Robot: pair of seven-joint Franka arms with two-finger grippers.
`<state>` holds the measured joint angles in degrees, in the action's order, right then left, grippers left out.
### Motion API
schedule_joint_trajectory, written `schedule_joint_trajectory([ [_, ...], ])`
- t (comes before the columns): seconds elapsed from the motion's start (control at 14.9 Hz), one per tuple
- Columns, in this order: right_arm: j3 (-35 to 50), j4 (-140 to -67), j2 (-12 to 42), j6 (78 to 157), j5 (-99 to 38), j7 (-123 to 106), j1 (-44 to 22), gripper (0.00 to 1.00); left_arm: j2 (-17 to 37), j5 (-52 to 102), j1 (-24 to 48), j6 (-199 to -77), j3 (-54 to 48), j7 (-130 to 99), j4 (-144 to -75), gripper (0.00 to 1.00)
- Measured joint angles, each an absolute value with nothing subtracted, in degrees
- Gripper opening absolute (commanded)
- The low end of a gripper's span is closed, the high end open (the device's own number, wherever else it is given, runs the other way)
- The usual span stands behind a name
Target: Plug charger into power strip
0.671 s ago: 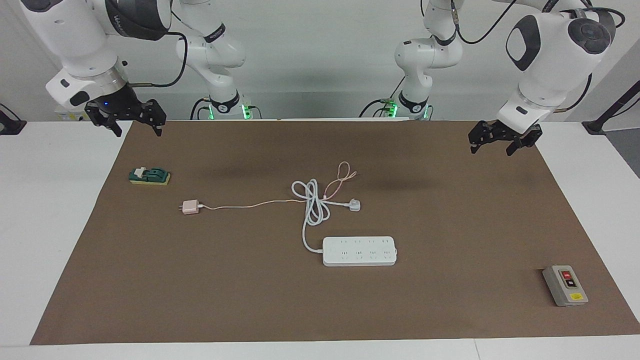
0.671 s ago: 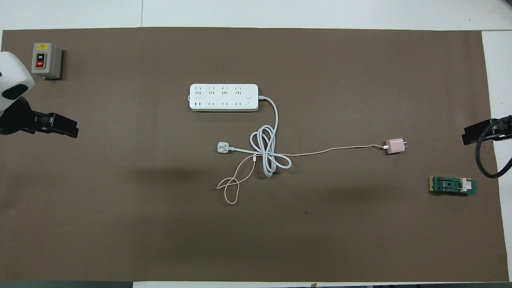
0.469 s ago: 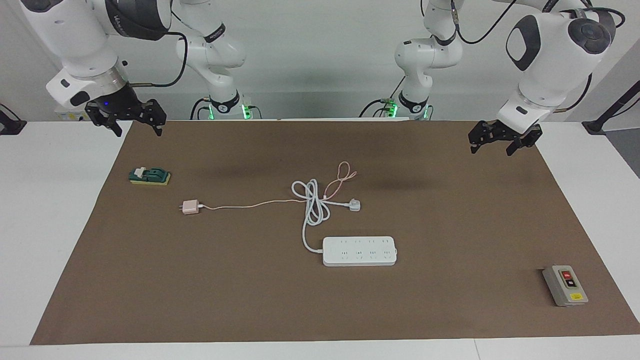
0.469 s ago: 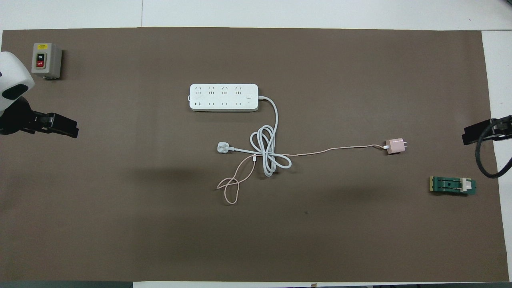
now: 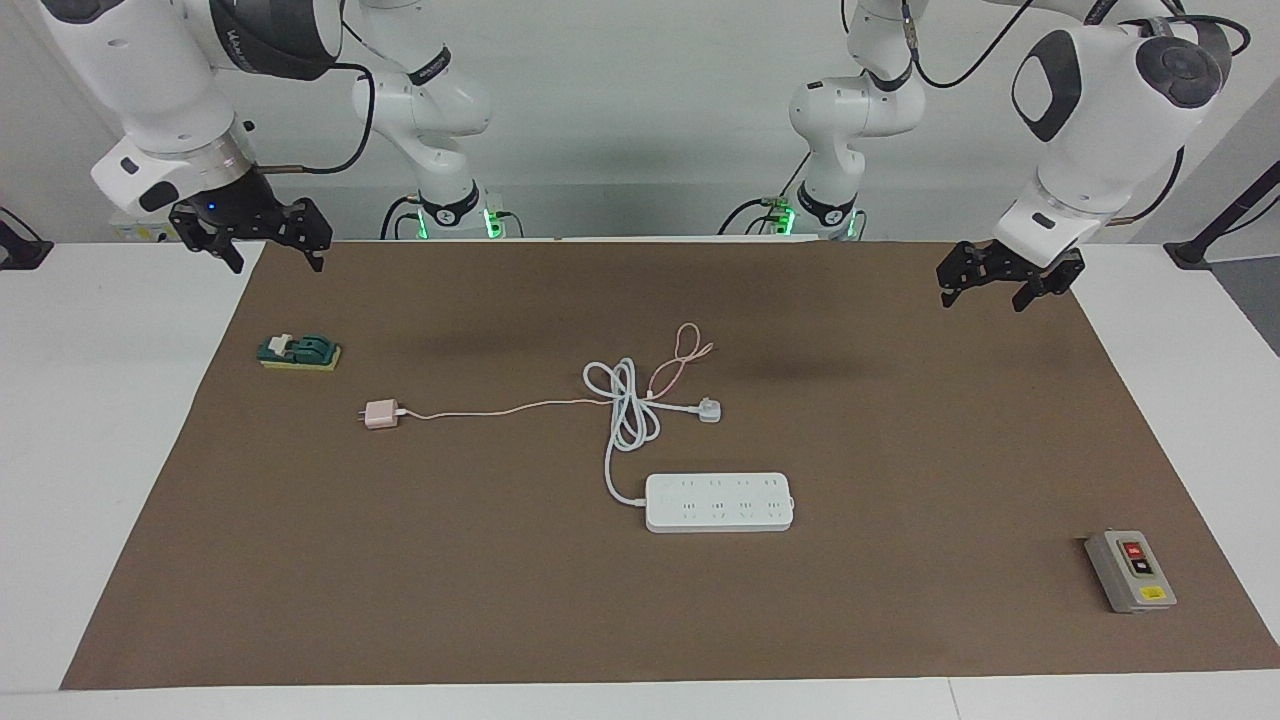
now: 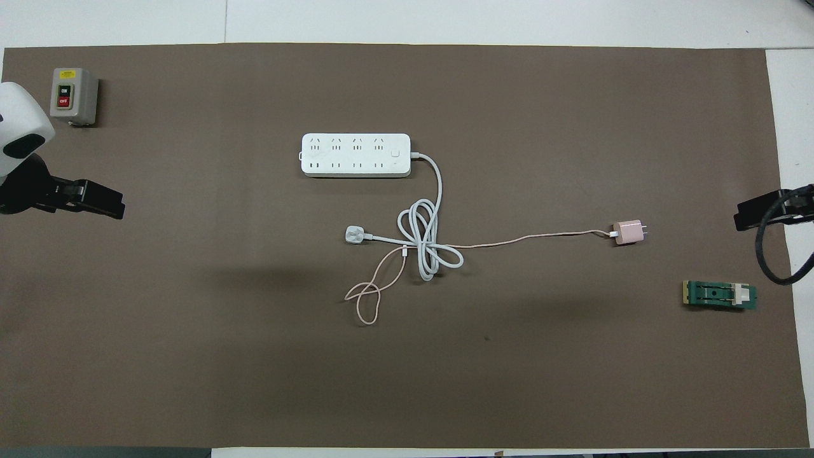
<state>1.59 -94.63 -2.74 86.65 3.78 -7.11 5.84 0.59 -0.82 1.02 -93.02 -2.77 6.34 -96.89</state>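
A white desk [image 5: 120,420] carried a wide brown mat [image 5: 900,450], with two white robot arms standing at one long edge.

The power strip [image 5: 719,502] – a flat white bar with two rows of sockets – lay near the middle of the mat, farther from the robots than the other cabled things. Its thick white cord [image 5: 622,405] ran toward the robots, coiled into loose loops, and ended in a white plug [image 5: 709,410] lying flat beside the loops.

The charger [image 5: 379,414], a small pale pink cube, lay on the mat toward the right arm's end of the desk, well apart from the strip and somewhat nearer to the robots than it. Its prongs pointed toward that end. Its thin pink cable [image 5: 500,408] trailed across to the white loops, crossed them, and finished in a small curl nearer to the robots.

A green block on a yellow base [image 5: 299,351] sat near the right arm's end, nearer to the robots than the charger. A grey switch box [image 5: 1130,570] with a red and a black button sat at the left arm's end, farthest from the robots.

The right claw [image 5: 250,238] hung over the mat's corner by its base, jaws spread wide and holding nothing. The left claw [image 5: 1008,277] hung over the mat's edge at its own end – also spread wide and empty. Both arms waited.
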Motion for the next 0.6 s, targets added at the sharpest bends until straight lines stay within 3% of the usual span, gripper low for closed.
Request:
schedule_joint_trajectory([
  [0.4,1.4,-96.3,-2.5,86.8,-2.2,1.8,8.7,1.00,0.6,-0.8,1.0,-93.0,-2.8,6.3,-96.9,1.00],
  [0.6,1.2,-97.9,0.3,87.7,-6.4,10.4,12.2,1.00,0.6,-0.8,1.0,-93.0,-2.8,6.3,-96.9,1.00],
])
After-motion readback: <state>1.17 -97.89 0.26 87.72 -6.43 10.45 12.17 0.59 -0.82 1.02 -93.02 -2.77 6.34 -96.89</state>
